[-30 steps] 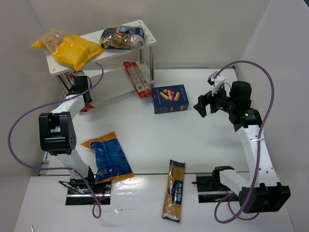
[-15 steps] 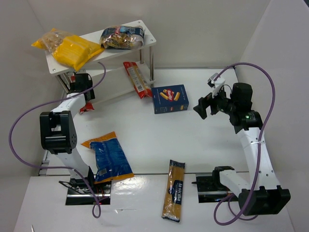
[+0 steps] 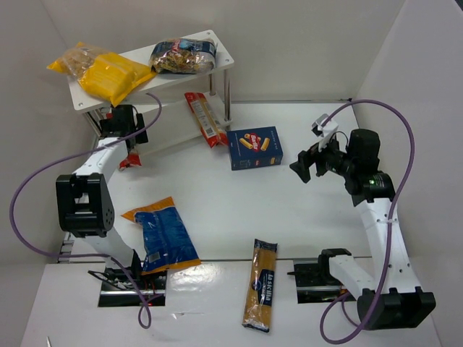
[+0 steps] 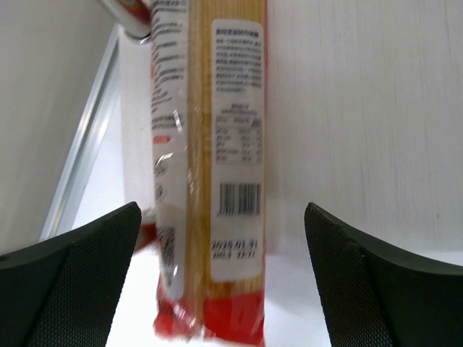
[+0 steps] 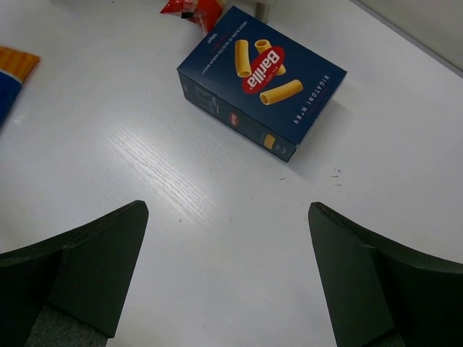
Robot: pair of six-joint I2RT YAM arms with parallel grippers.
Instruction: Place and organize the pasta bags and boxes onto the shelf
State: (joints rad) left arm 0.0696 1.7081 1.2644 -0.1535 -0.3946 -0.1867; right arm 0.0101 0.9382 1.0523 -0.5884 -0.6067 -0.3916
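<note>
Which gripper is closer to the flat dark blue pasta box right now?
Right. The right gripper hangs open just beside the dark blue box; the left gripper is far off at the white shelf's end, open over a red-and-clear spaghetti packet.

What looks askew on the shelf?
One red spaghetti packet lies diagonally, its end poking out past the shelf's front toward the blue box. The yellow bag overhangs the top board's left edge.
</note>
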